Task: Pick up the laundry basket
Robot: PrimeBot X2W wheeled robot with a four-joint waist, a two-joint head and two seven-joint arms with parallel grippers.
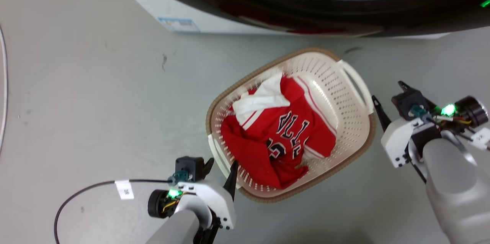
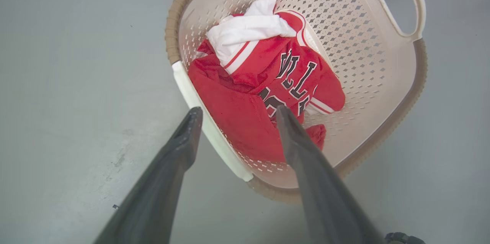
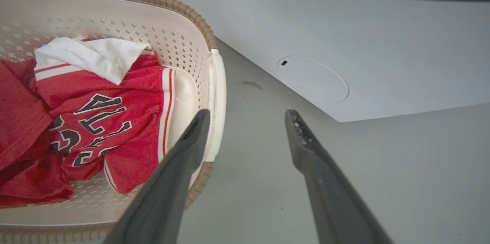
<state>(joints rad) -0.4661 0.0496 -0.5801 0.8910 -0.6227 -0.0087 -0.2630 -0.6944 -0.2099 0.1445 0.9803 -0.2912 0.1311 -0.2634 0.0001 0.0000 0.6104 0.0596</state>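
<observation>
While L gripper (image 2: 238, 110) straddles laundry basket (image 2: 344, 45) handle (image 2: 189, 89), R gripper's (image 3: 247, 112) alongside.

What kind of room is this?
Probably a laundry room: there's a washing machine with a dark round door, and a laundry basket on the floor holding a red jersey.
</observation>
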